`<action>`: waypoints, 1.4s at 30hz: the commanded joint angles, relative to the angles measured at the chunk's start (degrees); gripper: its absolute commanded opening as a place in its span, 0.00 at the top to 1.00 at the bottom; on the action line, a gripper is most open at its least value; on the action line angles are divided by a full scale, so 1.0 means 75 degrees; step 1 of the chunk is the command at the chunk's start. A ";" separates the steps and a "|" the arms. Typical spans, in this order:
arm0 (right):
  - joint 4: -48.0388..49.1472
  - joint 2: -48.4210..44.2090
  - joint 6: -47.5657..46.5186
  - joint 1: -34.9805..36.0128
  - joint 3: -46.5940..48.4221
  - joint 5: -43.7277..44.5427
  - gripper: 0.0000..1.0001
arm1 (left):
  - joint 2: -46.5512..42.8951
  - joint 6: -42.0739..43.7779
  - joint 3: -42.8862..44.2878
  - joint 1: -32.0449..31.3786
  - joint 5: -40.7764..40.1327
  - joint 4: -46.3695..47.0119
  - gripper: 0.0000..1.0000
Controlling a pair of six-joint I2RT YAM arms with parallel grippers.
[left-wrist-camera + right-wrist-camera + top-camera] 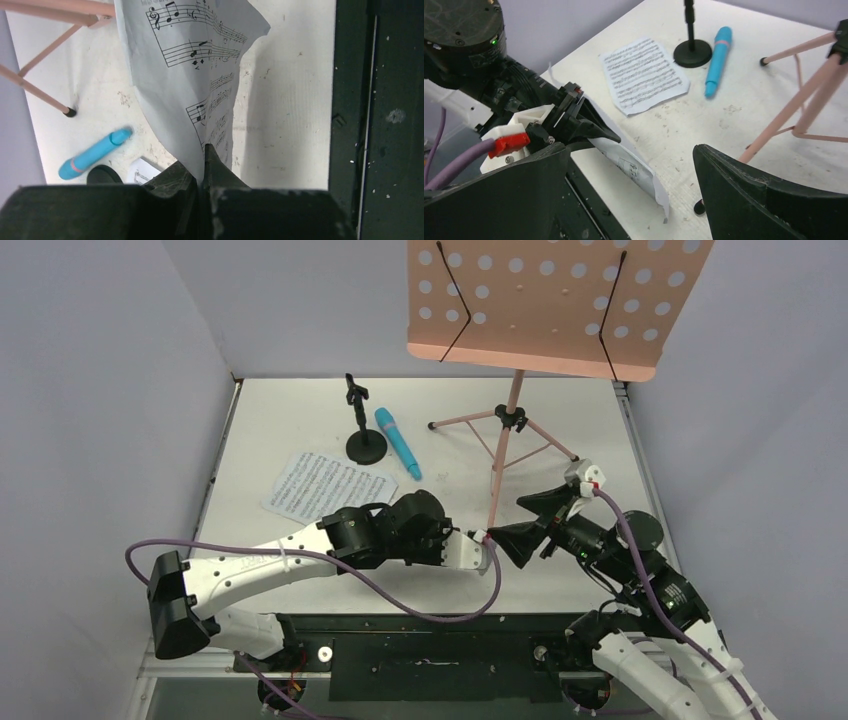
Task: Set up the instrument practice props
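Note:
The pink perforated music stand (560, 300) stands at the back on tripod legs (500, 425). One white sheet-music page (325, 485) lies flat at the left. The black mic stand (365, 445) is upright beside the blue microphone (398, 443), which lies on the table. My left gripper (206, 150) is shut on a second sheet-music page (200, 75) and holds it by one edge above the table's front. My right gripper (631, 150) is open and empty, its jaws short of that held page (634, 167), close to the left gripper (594, 130).
A pink tripod leg's foot (699, 206) rests just by my right gripper's right finger (749, 190). The stand's pole (497, 490) rises right behind both grippers. The black base rail (420, 640) runs along the table's front edge. Grey walls close in both sides.

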 commanded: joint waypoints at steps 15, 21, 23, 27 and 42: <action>0.0660 -0.1223 0.0484 0.0021 -0.0326 0.1756 0.10 | -0.1915 -0.6327 -0.1783 0.2094 0.3181 0.4956 1.00; 0.0821 -0.1088 0.0513 0.0020 -0.0361 0.1506 0.10 | -0.2617 -0.8193 -0.2729 0.2840 0.4045 0.7019 1.00; 0.0934 -0.1075 0.0577 0.0017 -0.0501 0.1439 0.10 | -0.2769 -0.8703 -0.2919 0.2955 0.4027 0.7506 1.00; 0.1263 -0.1062 0.0722 0.0014 -0.0828 0.1342 0.10 | -0.3022 -0.9574 -0.3426 0.3104 0.3812 0.8785 1.00; 0.4208 -0.0372 0.2348 0.0028 -0.1925 -0.0447 0.10 | -0.3150 -1.1525 -0.4078 0.3200 0.3280 1.1369 0.99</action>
